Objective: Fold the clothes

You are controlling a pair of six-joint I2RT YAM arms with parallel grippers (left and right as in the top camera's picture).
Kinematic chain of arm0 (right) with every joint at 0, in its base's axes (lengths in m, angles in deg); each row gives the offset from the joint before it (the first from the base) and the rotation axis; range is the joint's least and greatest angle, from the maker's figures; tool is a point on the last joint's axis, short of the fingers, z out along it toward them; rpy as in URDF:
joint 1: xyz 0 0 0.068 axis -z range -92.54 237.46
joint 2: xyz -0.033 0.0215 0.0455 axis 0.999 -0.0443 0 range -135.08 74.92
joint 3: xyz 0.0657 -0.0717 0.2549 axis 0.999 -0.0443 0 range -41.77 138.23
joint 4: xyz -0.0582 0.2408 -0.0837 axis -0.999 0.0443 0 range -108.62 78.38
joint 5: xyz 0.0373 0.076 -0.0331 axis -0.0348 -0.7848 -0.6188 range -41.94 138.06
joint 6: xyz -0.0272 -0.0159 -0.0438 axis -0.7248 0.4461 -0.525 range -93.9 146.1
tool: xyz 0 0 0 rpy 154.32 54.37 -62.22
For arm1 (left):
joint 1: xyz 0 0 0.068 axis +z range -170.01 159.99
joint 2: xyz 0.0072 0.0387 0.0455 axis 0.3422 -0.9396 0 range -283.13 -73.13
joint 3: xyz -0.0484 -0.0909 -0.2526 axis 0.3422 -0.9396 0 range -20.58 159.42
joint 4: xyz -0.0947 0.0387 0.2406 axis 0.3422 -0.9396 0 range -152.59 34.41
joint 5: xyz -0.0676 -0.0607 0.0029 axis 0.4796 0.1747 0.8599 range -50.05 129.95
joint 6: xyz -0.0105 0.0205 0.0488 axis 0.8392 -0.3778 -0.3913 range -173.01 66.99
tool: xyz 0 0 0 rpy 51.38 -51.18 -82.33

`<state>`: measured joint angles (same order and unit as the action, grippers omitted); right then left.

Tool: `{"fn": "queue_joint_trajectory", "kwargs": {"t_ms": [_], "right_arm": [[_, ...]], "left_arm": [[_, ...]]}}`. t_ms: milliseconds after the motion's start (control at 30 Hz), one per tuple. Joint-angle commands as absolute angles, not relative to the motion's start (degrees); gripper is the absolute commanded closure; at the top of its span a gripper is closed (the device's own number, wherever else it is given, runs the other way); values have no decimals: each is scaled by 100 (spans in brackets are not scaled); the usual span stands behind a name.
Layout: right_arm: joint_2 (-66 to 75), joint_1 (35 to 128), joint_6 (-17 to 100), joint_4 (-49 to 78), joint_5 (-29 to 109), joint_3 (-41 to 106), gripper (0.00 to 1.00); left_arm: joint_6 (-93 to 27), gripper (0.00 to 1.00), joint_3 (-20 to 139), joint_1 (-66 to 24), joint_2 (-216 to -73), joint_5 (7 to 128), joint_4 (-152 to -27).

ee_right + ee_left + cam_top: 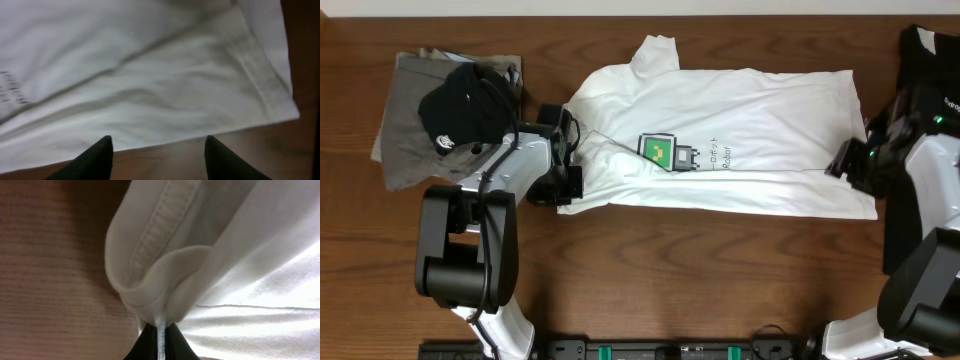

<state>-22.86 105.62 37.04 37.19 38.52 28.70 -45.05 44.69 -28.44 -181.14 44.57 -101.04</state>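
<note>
**Garments.** A white T-shirt (720,140) lies flat across the middle of the bench (720,280), long axis running left to right. One short sleeve (655,52) points toward the far edge. The cloth is a soft, smooth knit with shallow creases. A small green pixel-robot print (662,150) sits near its centre, with dark lettering (718,157) just beside it.

At the far left corner a grey-olive garment (405,135) lies roughly folded. On top of it is a black item (460,100) with a small pale badge. This may be a cap or a bunched garment; the overhead view does not settle it. Another black garment (925,45) shows at the far right corner, cut off by the frame.

**Left arm** (520,165). Its jaws are at the shirt's left edge and are closed tight on a bunched fold of white fabric. In the left wrist view the dark fingertips (145,347) pinch a thin ridge of cloth. A stitched hem (155,225) curls above the grip.

**Right arm** (930,170). Its jaws are at the shirt's right end. They stand wide apart and hold nothing. In the right wrist view the two dark fingertips (100,155) sit over bare wood just off the shirt's near edge, with the hemmed corner (280,95) to one side.

**Surface.** The bench is dark brown wood with a straight grain.
</note>
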Motion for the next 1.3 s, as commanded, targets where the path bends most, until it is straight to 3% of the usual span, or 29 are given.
{"fn": "queue_joint_trajectory", "kwargs": {"t_ms": [0,200,500,600,733,800,1267], "right_arm": [[-2299,10669,4128,3328,4545,2333,26],[-2323,11134,4332,2943,4597,1856,29],[-2323,11300,4721,2141,4377,1233,47],[-2323,11307,4954,1898,4573,995,60],[-2323,11307,5055,1909,5244,862,90],[-2321,11316,5057,2042,5703,868,99],[-1888,11447,5394,3413,6586,890,99]], "left_arm": [[-4417,94,4388,-2752,-18210,4350,-10211],[-4413,94,4386,-2660,-18210,4353,-10251],[-4413,94,4388,-2656,-18210,4353,-10290],[-4413,94,4388,-2656,-18210,4353,-10310],[-4413,94,4388,-2656,-18210,4353,-10373],[-4411,94,4388,-2656,-18206,4353,-10476],[-3316,94,4388,-2656,-18114,4355,-12445]]}}
